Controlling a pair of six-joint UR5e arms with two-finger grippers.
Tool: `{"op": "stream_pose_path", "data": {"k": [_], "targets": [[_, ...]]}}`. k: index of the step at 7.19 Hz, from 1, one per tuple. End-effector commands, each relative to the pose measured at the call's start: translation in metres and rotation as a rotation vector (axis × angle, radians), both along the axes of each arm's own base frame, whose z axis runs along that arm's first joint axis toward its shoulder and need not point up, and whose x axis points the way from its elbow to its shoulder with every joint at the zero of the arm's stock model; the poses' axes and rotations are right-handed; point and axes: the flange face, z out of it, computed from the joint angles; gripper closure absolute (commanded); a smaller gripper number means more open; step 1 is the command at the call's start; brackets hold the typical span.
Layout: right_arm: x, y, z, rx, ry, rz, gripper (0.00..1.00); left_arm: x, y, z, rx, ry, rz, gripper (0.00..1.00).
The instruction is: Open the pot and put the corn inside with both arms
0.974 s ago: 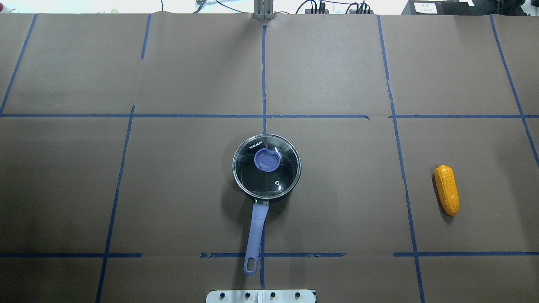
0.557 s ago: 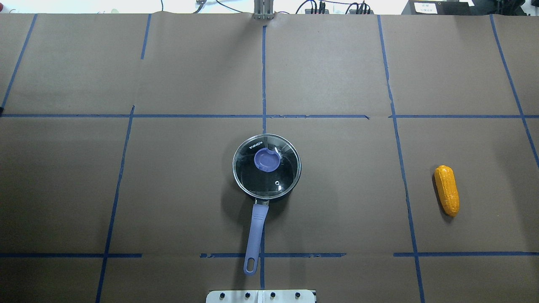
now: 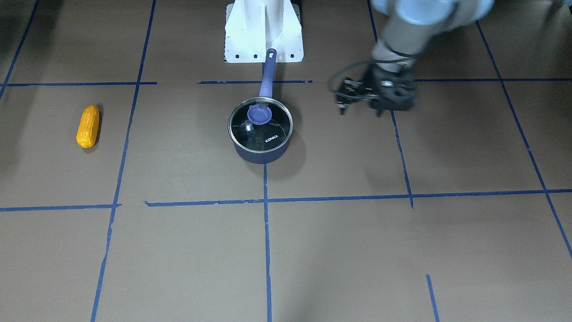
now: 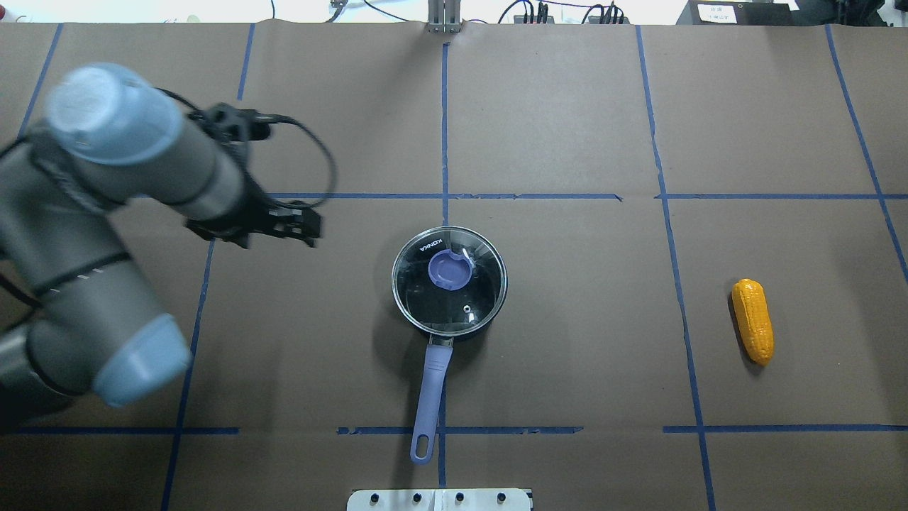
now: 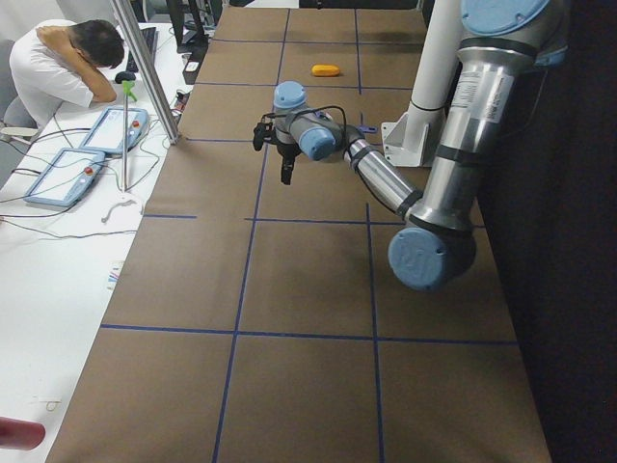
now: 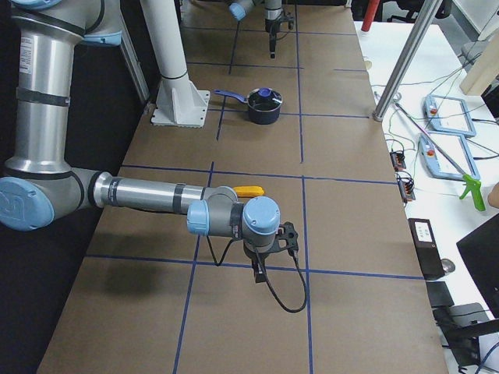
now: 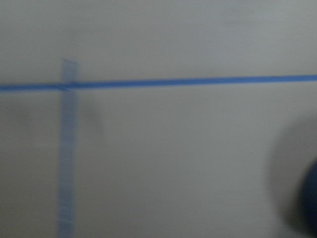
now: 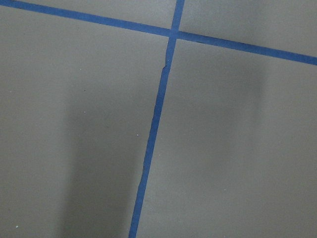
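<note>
Though unseen overhead, right tool (image 6: pixel 256 274) side-visible.

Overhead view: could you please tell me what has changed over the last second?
The left arm has swung into view from the left. Its left gripper now hangs above the table to the left of the pot, touching nothing; it is open. Nothing was grasped or released. The pot, with its lid on, and the corn lie where they were.
</note>
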Motion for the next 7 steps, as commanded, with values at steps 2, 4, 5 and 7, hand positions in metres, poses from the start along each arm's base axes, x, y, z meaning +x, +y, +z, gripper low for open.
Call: {"op": "stream_pose_path", "data": {"k": [2, 4, 5, 7], "targets": [[-0.002, 0.0, 0.0, -0.003, -0.001, -0.003, 0.0, 0.098, 0.022, -0.111, -0.081, -0.011, -0.07, 0.0], [-0.002, 0.0, 0.0, -0.003, -0.001, -0.003, 0.0, 0.155, -0.006, -0.139, -0.095, -0.04, -0.074, 0.0], [-0.002, 0.0, 0.001, -0.004, -0.001, -0.004, 0.0, 0.166, -0.012, -0.133, -0.089, -0.031, -0.07, 0.0], [-0.002, 0.0, 0.003, -0.008, 0.0, -0.004, 0.0, 0.175, -0.015, -0.122, -0.091, -0.046, -0.056, 0.0]]}}
